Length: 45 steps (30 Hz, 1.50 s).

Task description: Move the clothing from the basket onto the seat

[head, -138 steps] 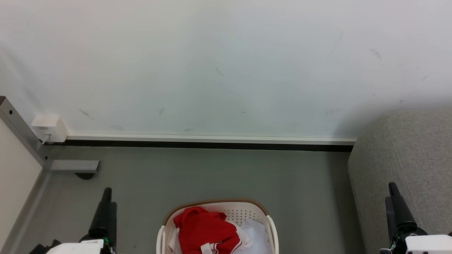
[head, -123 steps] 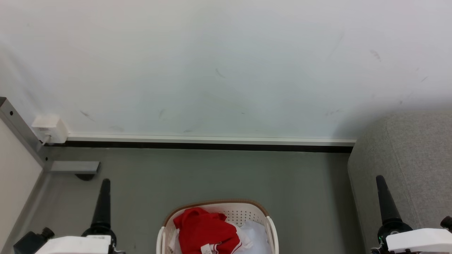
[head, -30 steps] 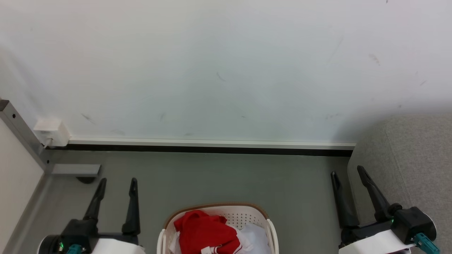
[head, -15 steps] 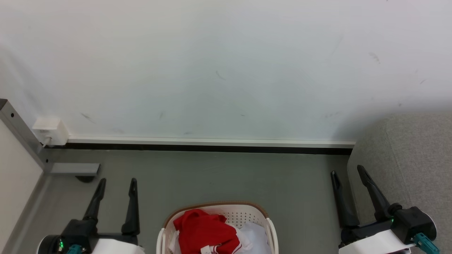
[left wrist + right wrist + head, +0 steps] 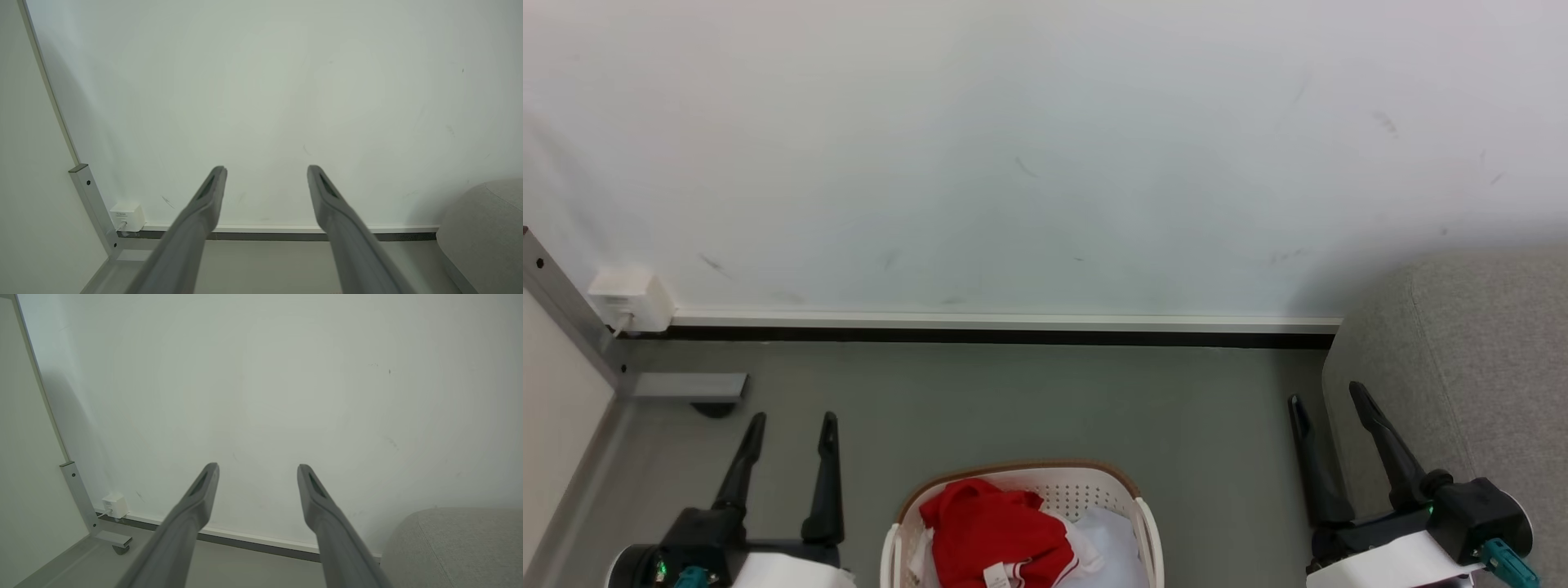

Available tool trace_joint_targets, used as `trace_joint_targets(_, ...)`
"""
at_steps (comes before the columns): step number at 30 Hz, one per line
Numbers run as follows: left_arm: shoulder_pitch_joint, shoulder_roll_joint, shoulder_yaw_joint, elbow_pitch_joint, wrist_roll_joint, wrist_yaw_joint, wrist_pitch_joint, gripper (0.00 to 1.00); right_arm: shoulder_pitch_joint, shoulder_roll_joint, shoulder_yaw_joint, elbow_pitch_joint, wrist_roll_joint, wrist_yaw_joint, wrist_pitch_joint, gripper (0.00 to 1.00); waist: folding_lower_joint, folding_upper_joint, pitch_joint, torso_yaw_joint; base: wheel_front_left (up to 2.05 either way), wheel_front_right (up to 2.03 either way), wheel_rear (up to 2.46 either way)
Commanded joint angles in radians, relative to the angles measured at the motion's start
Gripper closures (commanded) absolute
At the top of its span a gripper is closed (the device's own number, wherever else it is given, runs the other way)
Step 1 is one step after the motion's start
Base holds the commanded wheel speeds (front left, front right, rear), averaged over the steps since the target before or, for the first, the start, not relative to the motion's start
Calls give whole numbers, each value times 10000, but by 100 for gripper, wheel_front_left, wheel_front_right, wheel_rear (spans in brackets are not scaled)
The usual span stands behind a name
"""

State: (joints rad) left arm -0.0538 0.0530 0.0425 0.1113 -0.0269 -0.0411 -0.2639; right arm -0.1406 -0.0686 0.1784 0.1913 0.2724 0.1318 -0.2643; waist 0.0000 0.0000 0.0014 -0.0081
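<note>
I judge the job not yet begun: the red clothing [image 5: 992,531] lies heaped in the white basket [image 5: 1013,468] on the floor [image 5: 1013,400], none on the grey seat [image 5: 1462,351] to its right, and my left hand [image 5: 793,418] and right hand [image 5: 1325,394] hover empty, fingers apart.

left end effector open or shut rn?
Open. The left end effector has its fingers spread apart, wall visible between them, nothing held.

Light was bright, even & diffuse; soft shadow lay on wall [image 5: 265,396] beside metal post [image 5: 75,486] in wrist views; frame edges bowed there, corners dimmer; head view sharp
</note>
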Motion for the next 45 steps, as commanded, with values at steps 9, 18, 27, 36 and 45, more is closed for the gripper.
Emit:
trace_joint_targets(9, -75, 15, 92, -53, -37, -58, -10, 0, -235, -26, -37, -72, -71, -21, -2, 0, 0, 0, 393, -114, 0, 0, 0)
trace_joint_targets(18, -572, 14, 101, -102, -1, -191, -9, 0, -767, 17, 5, -131, -162, -21, -2, 0, 0, 0, 1341, -276, 0, 0, 0)
trace_joint_targets(27, -1382, 28, 36, -18, 11, -387, -9, 0, -1473, 34, -64, -279, -254, -21, -2, 0, 0, 0, 2522, -414, 0, 0, 0)
trace_joint_targets(36, -1907, 14, 3, 511, -244, -552, -9, 0, -2215, -140, 65, -327, -360, -21, -2, 0, 0, 0, 3402, -773, 0, 0, 0)
trace_joint_targets(45, -2724, 203, -390, 1787, -253, -794, -9, 0, -2684, -44, -48, -556, -443, -21, -2, 0, 0, 0, 4350, -1004, 0, 0, 0)
